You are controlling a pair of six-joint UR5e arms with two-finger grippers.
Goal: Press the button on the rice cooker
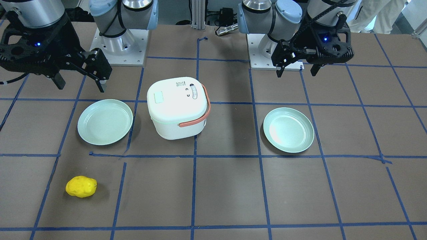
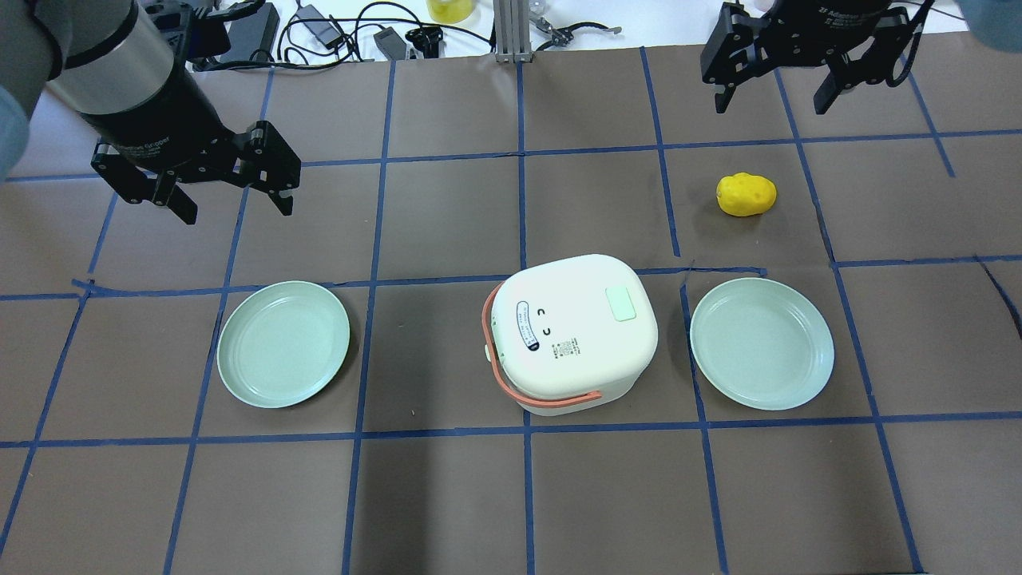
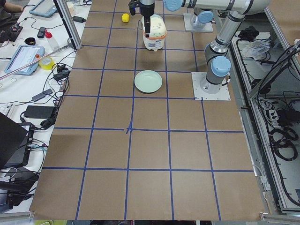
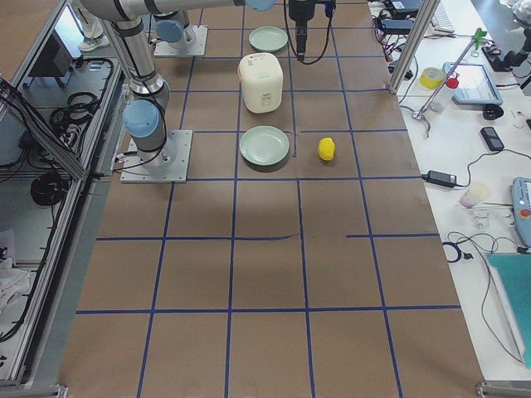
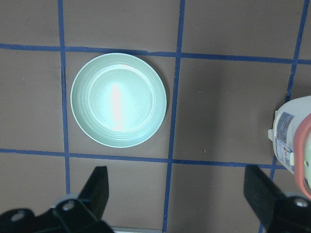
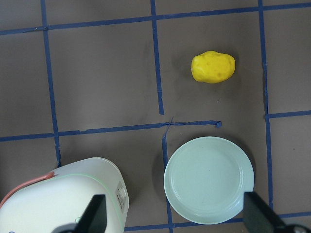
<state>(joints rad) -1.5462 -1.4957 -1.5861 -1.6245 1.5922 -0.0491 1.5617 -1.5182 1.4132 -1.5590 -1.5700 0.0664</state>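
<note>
Nothing's pressed yet. The rice cooker (image 2: pixel 571 331) sits mid-desk, untouched, and the left end effector (image 2: pixel 237 209) and right end effector (image 2: pixel 771 104) both hang wide open, well apart from it. It's flanked by the left plate (image 2: pixel 283 343) and right plate (image 2: pixel 761 343), with a yellow lump (image 2: pixel 746 194) toward the operators' edge. I'd say the lid is reachable from above.

Seen from overhead, the left gripper (image 2: pixel 237 209) hangs at about ten o'clock, its jaws spread wide and pointing down. The right gripper (image 2: pixel 771 105) hangs at about one o'clock, farther from the robot's base, jaws likewise spread wide and pointing down.
</note>
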